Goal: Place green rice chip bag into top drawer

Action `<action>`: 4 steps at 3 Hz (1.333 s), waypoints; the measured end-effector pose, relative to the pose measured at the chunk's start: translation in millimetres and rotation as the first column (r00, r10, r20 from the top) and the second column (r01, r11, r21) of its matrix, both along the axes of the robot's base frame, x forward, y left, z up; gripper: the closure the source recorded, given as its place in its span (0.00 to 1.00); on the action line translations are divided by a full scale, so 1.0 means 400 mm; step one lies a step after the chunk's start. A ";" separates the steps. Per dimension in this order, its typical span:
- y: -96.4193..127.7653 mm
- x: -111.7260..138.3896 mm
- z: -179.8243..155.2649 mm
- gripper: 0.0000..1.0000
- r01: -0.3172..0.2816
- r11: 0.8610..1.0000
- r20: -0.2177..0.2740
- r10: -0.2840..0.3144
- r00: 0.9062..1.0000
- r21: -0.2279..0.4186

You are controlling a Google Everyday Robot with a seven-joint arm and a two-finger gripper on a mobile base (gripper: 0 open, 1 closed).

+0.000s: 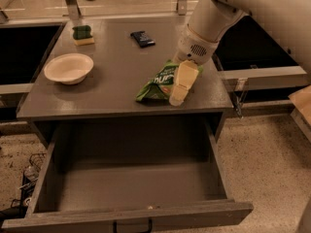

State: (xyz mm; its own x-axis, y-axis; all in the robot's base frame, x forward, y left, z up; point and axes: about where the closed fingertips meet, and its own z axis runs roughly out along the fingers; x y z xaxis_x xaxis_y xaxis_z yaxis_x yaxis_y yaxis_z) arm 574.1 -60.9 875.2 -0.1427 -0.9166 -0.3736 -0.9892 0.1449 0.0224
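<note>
The green rice chip bag (159,83) lies on the grey counter (116,72) near its front right edge. My gripper (181,85), cream-coloured at the end of the white arm, is down on the bag's right side and covers part of it. The top drawer (136,188) is pulled wide open below the counter. Its grey interior holds nothing, and its black handle (132,226) shows at the bottom edge of the front panel.
A white bowl (68,68) sits at the counter's left. A green-and-yellow sponge (83,34) and a small dark packet (143,38) lie at the back. Dark openings flank the counter on both sides. Speckled floor lies to the right of the drawer.
</note>
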 end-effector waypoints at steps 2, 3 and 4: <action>0.025 -0.005 -0.054 0.00 -0.026 1.000 -0.063 0.026 0.998 0.000; 0.025 -0.004 -0.055 0.00 -0.026 1.000 -0.064 0.026 0.998 0.000; 0.009 0.021 -0.072 0.00 -0.007 1.000 -0.036 0.007 0.999 0.000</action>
State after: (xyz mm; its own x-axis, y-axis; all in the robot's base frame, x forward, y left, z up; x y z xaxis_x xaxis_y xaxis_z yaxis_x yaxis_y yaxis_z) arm 582.4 -57.5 846.3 -0.1498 -0.9177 -0.3680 -0.9887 0.1381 0.0582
